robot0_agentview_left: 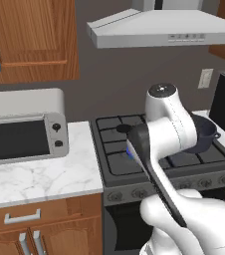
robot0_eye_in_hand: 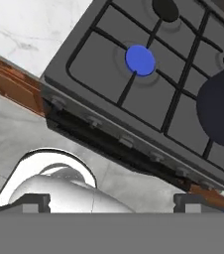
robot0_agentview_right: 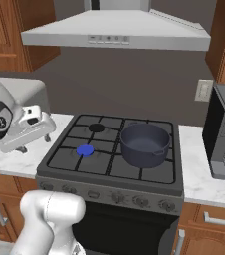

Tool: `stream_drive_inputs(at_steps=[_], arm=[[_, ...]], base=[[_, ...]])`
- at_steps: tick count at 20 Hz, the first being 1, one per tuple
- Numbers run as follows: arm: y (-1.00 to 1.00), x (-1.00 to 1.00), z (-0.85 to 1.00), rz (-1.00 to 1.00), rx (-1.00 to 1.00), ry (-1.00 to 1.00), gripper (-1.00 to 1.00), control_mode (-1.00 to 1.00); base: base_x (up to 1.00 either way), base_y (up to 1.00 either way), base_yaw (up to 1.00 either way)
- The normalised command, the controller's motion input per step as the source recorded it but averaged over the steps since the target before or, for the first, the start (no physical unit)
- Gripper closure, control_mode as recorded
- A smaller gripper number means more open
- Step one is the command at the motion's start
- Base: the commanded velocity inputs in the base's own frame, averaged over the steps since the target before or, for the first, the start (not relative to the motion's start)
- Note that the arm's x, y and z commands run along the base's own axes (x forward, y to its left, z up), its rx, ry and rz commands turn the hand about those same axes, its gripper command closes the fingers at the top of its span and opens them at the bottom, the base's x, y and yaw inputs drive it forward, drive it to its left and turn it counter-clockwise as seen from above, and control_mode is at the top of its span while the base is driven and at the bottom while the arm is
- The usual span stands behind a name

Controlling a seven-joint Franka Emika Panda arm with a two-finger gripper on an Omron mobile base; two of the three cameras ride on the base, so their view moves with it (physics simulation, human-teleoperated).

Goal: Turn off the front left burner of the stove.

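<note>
Overhead, the gripper (robot0_eye_in_hand: 111, 201) hangs with its fingers wide apart and nothing between them, well above the stove (robot0_eye_in_hand: 109, 106). Beyond and below the fingertips, the front left burner (robot0_eye_in_hand: 140, 60) shows blue, lit. The knobs (robot0_eye_in_hand: 126, 141) sit in a close row nearer the gripper; likely risks are reaching the wrong one, or bumping the pot (robot0_eye_in_hand: 222, 111) off to one side.
</note>
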Motion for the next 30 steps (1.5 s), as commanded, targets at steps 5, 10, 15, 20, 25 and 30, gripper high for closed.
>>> stream_drive_inputs(at_steps=[5,10,15,20,25,30], arm=[[0.36,-0.44,-0.22,0.15,-0.21,0.00,-1.00,-1.00],[0.14,-0.30,-0.17,0.11,-0.13,-0.12,-1.00,-1.00],[0.14,-0.08,-0.29,0.06,-0.11,-0.17,-1.00,-1.00],[0.11,0.00,-0.43,0.00,-0.03,-0.08,-1.00,-1.00],[0.14,0.00,-0.49,0.00,0.00,-0.16,-1.00,-1.00],[0.30,-0.01,-0.61,0.00,0.00,-0.24,-1.00,-1.00]], base=[[0.00,0.00,0.00],[0.00,0.00,0.00],[0.00,0.00,0.00],[0.00,0.00,0.00],[0.00,0.00,0.00],[0.00,0.00,0.00]])
